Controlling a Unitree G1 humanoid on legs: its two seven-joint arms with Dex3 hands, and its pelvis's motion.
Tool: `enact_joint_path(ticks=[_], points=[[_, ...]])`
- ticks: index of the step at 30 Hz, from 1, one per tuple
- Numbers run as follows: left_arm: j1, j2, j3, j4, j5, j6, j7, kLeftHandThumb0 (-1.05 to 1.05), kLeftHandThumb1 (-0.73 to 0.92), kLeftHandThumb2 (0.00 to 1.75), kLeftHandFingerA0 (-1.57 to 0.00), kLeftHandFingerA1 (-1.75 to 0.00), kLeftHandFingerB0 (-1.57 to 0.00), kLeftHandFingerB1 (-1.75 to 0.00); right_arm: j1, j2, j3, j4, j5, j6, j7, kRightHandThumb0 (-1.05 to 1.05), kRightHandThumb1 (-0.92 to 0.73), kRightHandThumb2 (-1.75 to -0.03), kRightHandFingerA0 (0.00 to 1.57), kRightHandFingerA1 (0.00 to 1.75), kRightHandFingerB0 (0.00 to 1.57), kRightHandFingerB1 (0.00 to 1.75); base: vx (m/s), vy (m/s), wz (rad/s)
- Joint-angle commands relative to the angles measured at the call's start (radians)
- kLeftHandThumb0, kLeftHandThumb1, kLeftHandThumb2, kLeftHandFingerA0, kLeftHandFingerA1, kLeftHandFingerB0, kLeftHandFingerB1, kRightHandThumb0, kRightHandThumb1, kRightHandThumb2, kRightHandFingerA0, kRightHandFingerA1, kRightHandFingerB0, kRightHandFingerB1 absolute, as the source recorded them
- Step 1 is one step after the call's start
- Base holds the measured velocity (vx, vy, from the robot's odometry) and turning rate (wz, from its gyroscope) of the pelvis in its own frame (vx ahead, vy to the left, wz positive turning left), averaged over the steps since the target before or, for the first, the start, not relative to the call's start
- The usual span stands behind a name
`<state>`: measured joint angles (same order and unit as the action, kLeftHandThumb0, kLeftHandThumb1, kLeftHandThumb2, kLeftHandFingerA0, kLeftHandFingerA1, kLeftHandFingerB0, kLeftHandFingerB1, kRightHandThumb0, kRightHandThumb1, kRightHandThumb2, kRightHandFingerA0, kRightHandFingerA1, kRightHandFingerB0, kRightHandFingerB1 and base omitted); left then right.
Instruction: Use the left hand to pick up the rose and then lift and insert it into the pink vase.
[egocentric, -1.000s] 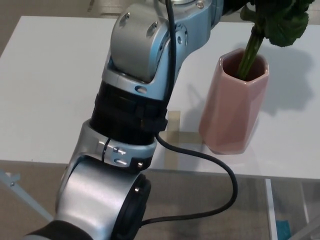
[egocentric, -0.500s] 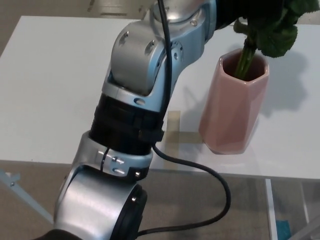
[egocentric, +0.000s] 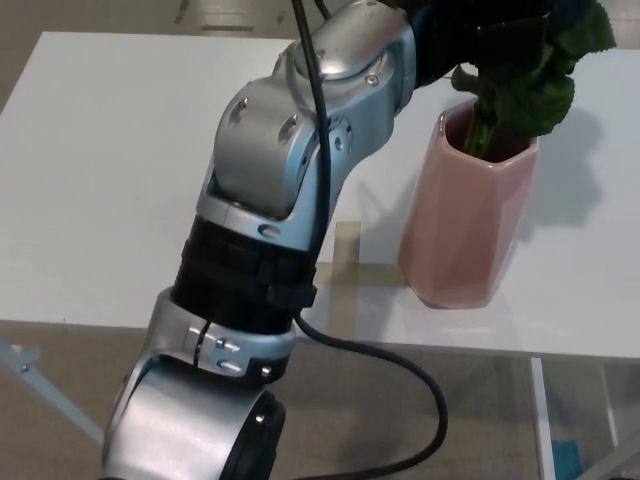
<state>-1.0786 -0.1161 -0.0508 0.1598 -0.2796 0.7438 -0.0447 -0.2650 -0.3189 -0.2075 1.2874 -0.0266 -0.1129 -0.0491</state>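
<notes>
— From the head camera, where's the rose (egocentric: 520, 95)?
— Its stem stands in the pink vase (egocentric: 465, 215) on the white table (egocentric: 110, 170), leaves just above the rim.
— And the left hand (egocentric: 485, 25)?
— Its dark fingers close around the stem at the top edge.

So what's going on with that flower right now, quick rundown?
Left hand at top edge, grip unclear. Rose stem inside pink vase, leaves at rim. Right hand out of view. Nothing blocking.
</notes>
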Motion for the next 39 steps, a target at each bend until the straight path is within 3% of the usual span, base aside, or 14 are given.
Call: enact_joint_path(ticks=[1, 2, 3, 6, 7, 17, 18, 25, 28, 29, 32, 35, 39], points=[[0.077, -0.020, -0.038, -0.075, 0.000, 0.031, -0.018, -0.23, 0.79, 0.63, -1.09, -0.82, -0.83, -0.51, -0.001, 0.004, 0.007, 0.006, 0.000, 0.011, -0.001, -0.28, -0.66, -0.58, 0.71, 0.50, 0.57, 0.44, 0.00, 0.000, 0.00], [0.079, -0.019, -0.039, -0.078, -0.001, 0.032, -0.017, -0.23, 0.79, 0.63, -1.09, -0.82, -0.83, -0.51, -0.001, 0.004, 0.007, 0.006, 0.000, 0.011, -0.001, -0.28, -0.66, -0.58, 0.71, 0.50, 0.57, 0.44, 0.00, 0.000, 0.00], [0.089, 0.114, -0.148, -0.124, -0.005, 0.092, -0.184, -0.71, 0.43, 0.76, 0.00, 0.00, 0.00, -0.03, 0.005, 0.003, 0.005, 0.003, 0.003, 0.001, 0.000, -0.28, -0.66, -0.58, 0.71, 0.50, 0.57, 0.44, 0.00, 0.000, 0.00], [0.085, 0.180, -0.192, -0.128, -0.013, 0.094, -0.267, -0.73, 0.43, 0.79, 0.00, 0.00, 0.00, -0.01, 0.007, 0.005, 0.003, 0.003, 0.005, -0.002, -0.001, -0.28, -0.66, -0.58, 0.71, 0.50, 0.57, 0.44, 0.00, 0.000, 0.00], [0.091, 0.206, -0.197, -0.127, -0.024, 0.093, -0.297, -0.86, 0.43, 0.62, 0.00, 0.00, 0.00, -0.12, 0.005, 0.005, 0.003, 0.004, 0.005, 0.001, -0.001, -0.28, -0.66, -0.58, 0.71, 0.50, 0.57, 0.44, 0.00, 0.000, 0.00], [0.134, 0.337, -0.198, -0.136, -0.048, 0.059, -0.415, -0.82, 0.46, 0.59, 0.00, 0.00, 0.00, -0.13, -0.022, 0.014, -0.011, 0.006, 0.018, 0.017, -0.004, -0.27, -0.66, -0.59, 0.71, 0.50, 0.57, 0.44, 0.00, 0.000, 0.00], [0.134, 0.345, -0.199, -0.136, -0.046, 0.057, -0.422, -0.73, 0.38, 0.77, 0.00, 0.00, 0.00, -0.09, -0.022, 0.014, -0.012, 0.006, 0.019, 0.018, -0.004, -0.27, -0.66, -0.59, 0.71, 0.50, 0.57, 0.44, 0.00, 0.000, 0.00], [0.102, 0.472, -0.202, -0.094, -0.028, 0.028, -0.548, -0.74, 0.42, 0.81, 0.00, 0.00, 0.00, -0.03, -0.015, 0.024, -0.025, 0.008, 0.024, 0.016, 0.001, -0.28, -0.66, -0.58, 0.70, 0.50, 0.58, 0.44, 0.00, 0.000, 0.00], [0.100, 0.475, -0.203, -0.090, -0.028, 0.025, -0.556, -0.74, 0.42, 0.81, 0.00, 0.00, 0.00, -0.03, -0.015, 0.024, -0.026, 0.008, 0.023, 0.016, 0.001, -0.28, -0.66, -0.58, 0.70, 0.50, 0.58, 0.44, 0.00, 0.000, 0.00], [0.092, 0.544, -0.221, -0.095, -0.003, 0.005, -0.608, -0.74, 0.42, 0.81, 0.00, 0.00, 0.00, -0.03, 0.002, 0.026, -0.024, 0.008, 0.020, 0.009, 0.000, -0.28, -0.66, -0.59, 0.70, 0.50, 0.56, 0.44, 0.00, 0.000, 0.00], [0.090, 0.555, -0.225, -0.093, -0.001, 0.000, -0.620, -0.74, 0.42, 0.81, 0.00, 0.00, 0.00, -0.03, 0.004, 0.026, -0.024, 0.008, 0.019, 0.008, 0.000, -0.28, -0.66, -0.59, 0.70, 0.50, 0.56, 0.44, 0.00, 0.000, 0.00], [0.082, 0.646, -0.293, -0.115, 0.075, -0.063, -0.676, -0.74, 0.42, 0.82, 0.00, 0.00, 0.00, -0.04, 0.015, 0.024, -0.015, 0.012, 0.009, 0.008, 0.002, -0.28, -0.66, -0.58, 0.72, 0.50, 0.59, 0.45, 0.00, 0.000, 0.00], [0.058, 0.695, -0.353, -0.136, 0.127, -0.107, -0.705, -0.75, 0.41, 0.84, 0.00, 0.00, 0.00, -0.05, 0.013, 0.024, -0.013, 0.012, 0.010, 0.010, 0.005, -0.28, -0.66, -0.58, 0.71, 0.50, 0.58, 0.44, 0.00, 0.000, 0.00]])
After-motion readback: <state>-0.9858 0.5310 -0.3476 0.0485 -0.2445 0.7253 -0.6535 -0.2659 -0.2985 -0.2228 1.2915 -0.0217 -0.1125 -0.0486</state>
